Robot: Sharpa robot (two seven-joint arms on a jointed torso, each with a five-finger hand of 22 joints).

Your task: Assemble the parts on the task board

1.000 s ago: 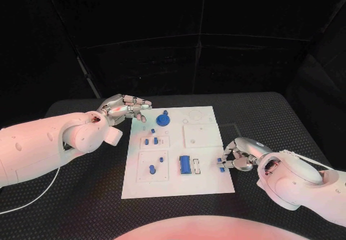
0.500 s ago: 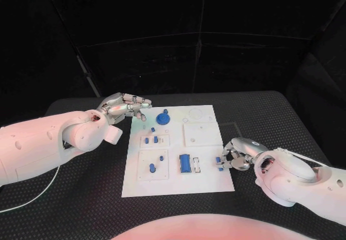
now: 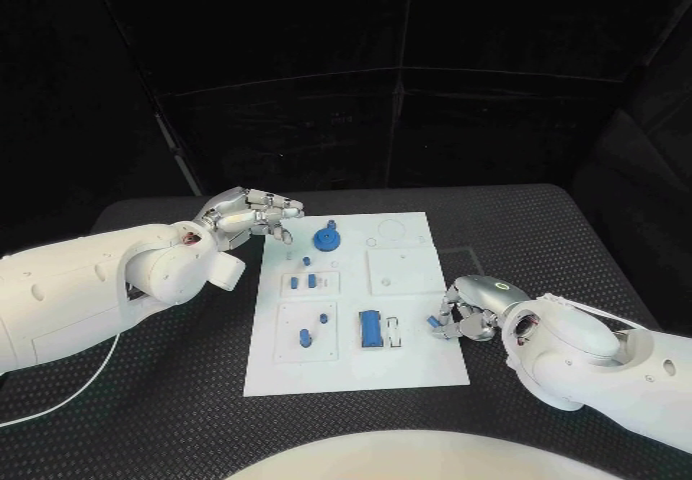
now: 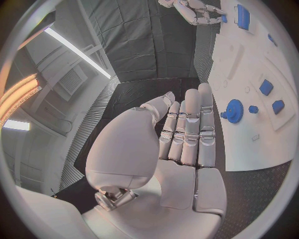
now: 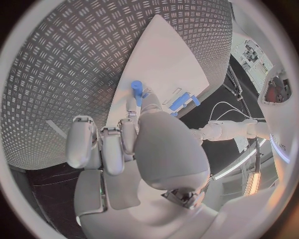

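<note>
The white task board (image 3: 411,355) lies in the middle of the black table. On it are a round blue part (image 3: 329,238), a long blue block (image 3: 371,328) and several small blue pieces, such as one near the left edge (image 3: 306,335). My right hand (image 3: 476,308) sits at the board's right edge and pinches a small blue part (image 3: 434,322) between thumb and finger; the right wrist view shows that part (image 5: 137,92) at the fingertips, over the board (image 5: 168,59). My left hand (image 3: 254,214) hovers by the board's far left corner, fingers straight, holding nothing (image 4: 187,134).
The left wrist view shows the round blue part (image 4: 234,110) to the right of the left hand's fingers and my right hand (image 4: 196,11) far across the board (image 4: 249,64). Black ribbed mat (image 3: 173,380) surrounds the board on all sides.
My right hand has barely moved and still holds the small blue part. The left hand has stayed where it was.
</note>
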